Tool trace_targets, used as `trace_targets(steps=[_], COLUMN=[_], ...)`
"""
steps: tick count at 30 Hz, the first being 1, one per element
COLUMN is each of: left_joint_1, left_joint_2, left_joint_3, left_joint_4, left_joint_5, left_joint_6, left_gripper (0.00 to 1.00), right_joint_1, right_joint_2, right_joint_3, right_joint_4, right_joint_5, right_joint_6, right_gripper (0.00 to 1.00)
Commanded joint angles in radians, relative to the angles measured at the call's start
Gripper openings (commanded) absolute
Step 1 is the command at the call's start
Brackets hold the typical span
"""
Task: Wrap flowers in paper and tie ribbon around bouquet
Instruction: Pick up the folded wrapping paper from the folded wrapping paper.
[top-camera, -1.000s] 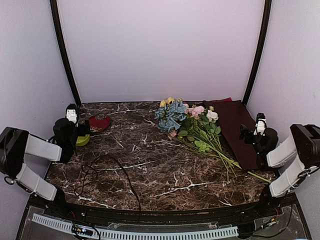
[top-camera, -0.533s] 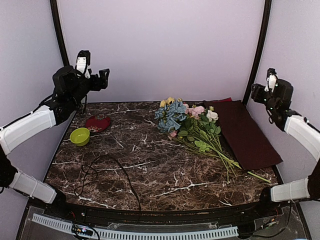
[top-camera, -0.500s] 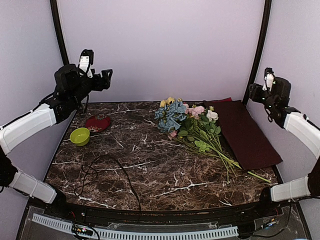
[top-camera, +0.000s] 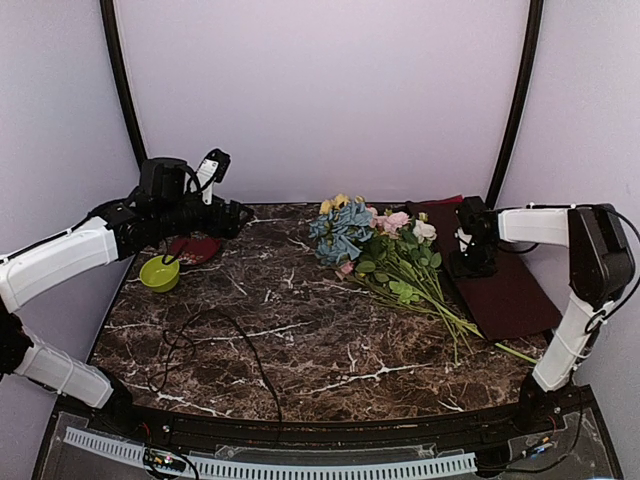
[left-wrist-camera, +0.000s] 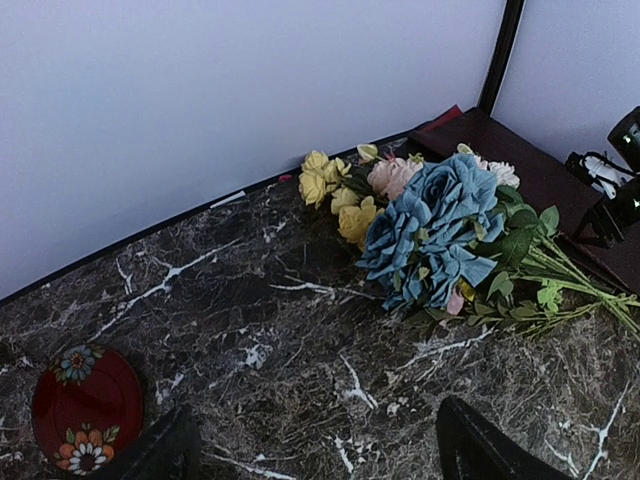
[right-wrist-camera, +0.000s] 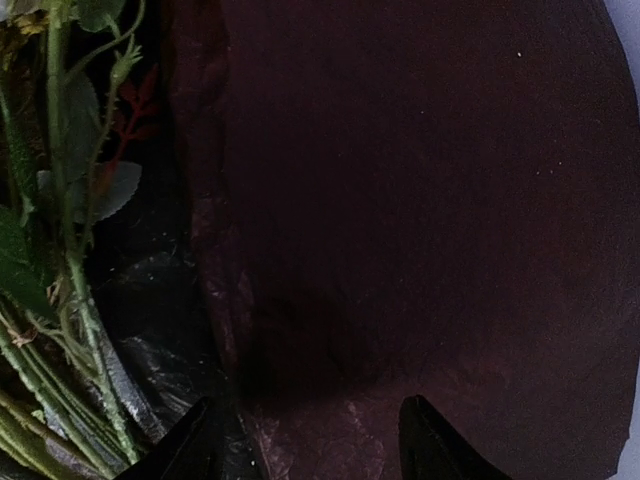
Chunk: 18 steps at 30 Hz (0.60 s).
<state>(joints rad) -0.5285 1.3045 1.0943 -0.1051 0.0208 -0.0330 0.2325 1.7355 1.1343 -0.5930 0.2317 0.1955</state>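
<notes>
Flowers (top-camera: 385, 255) (blue hydrangea-type cluster w/ pink & white roses, long green leafy stems) lie centre-right on dark marbled counter (top-camera: 330, 340), heads far, stems running to near right. R gripper (top-camera: 465, 262) open, nothing betw. jaws, low over left edge of flat dark maroon sheet (top-camera: 505, 285), just beside stems. L gripper (top-camera: 240, 215) wide open & empty, above far-left counter. Thin black cord-like ribbon (top-camera: 180, 345) lies looped near left.

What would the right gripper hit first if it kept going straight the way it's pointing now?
Most likely the flat dark maroon sheet: the right gripper points down at it, jaws apart, near the edge beside the flower stems. How far above it hangs is unclear.
</notes>
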Motion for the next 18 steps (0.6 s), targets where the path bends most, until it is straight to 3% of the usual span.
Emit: trace_targets(steps=[1, 11, 18], left_joint_1=[0.000, -0.001, 0.000], left_joint_2=[-0.037, -0.047, -0.063], left_joint_3=[-0.050, -0.147, -0.163], left_joint_4=[0.012, 0.080, 0.097], left_joint_5=[-0.002, 0.014, 0.030], left_joint_6=[0.048, 0.080, 0.083], left_gripper=[0.84, 0.85, 0.85], right_joint_1=[0.004, 0.048, 0.049], right_joint_2=[0.047, 0.118, 0.155], right_joint_3=[0.064, 0.087, 0.089], right_joint_4=[-0.030, -0.055, -0.057], right_joint_5=[0.039, 0.107, 0.207], right_joint_6=[0.010, 0.026, 0.040], right_gripper=[0.59, 0.60, 0.47])
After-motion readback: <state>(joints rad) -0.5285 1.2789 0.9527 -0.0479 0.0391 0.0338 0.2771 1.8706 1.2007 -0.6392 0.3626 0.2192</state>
